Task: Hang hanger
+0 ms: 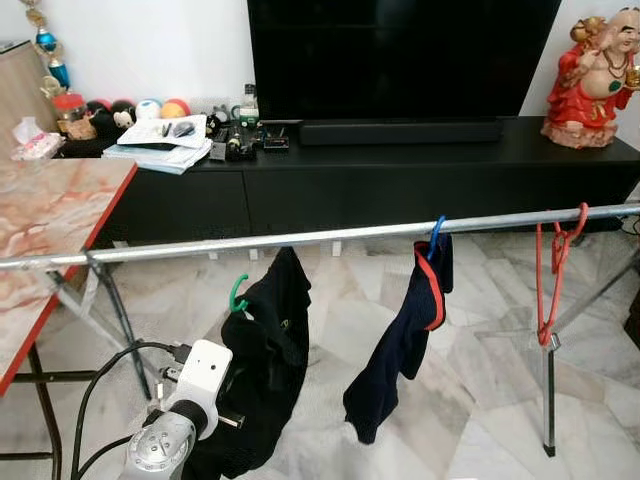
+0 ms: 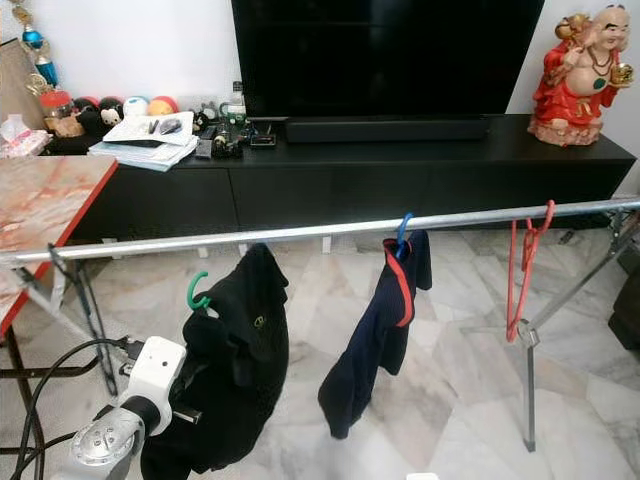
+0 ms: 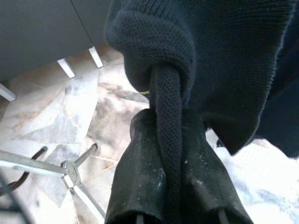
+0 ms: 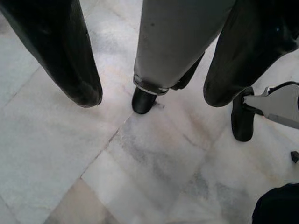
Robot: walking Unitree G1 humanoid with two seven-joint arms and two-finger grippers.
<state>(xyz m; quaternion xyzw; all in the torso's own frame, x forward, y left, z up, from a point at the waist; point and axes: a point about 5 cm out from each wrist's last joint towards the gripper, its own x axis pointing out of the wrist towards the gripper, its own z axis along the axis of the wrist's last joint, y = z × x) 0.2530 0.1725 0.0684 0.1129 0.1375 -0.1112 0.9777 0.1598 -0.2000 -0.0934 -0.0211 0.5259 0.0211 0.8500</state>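
A green hanger (image 1: 238, 293) carries a black knitted garment (image 1: 275, 340) and is held just below the metal rail (image 1: 330, 237), its hook free of the rail. My left gripper (image 3: 170, 154) is shut on a fold of that garment, low at the left, behind my white wrist (image 1: 200, 380). Further right on the rail hang a blue hanger (image 1: 436, 235) with a navy, red-trimmed garment (image 1: 405, 340) and a bare red hanger (image 1: 550, 270). My right gripper (image 4: 153, 99) hangs open over the marble floor, holding nothing.
A marble-topped table with a red edge (image 1: 50, 210) stands close on the left. Behind the rail runs a black TV console (image 1: 400, 170) with a TV, papers and a red statue (image 1: 595, 80). The rack's leg (image 1: 548, 400) stands at the right.
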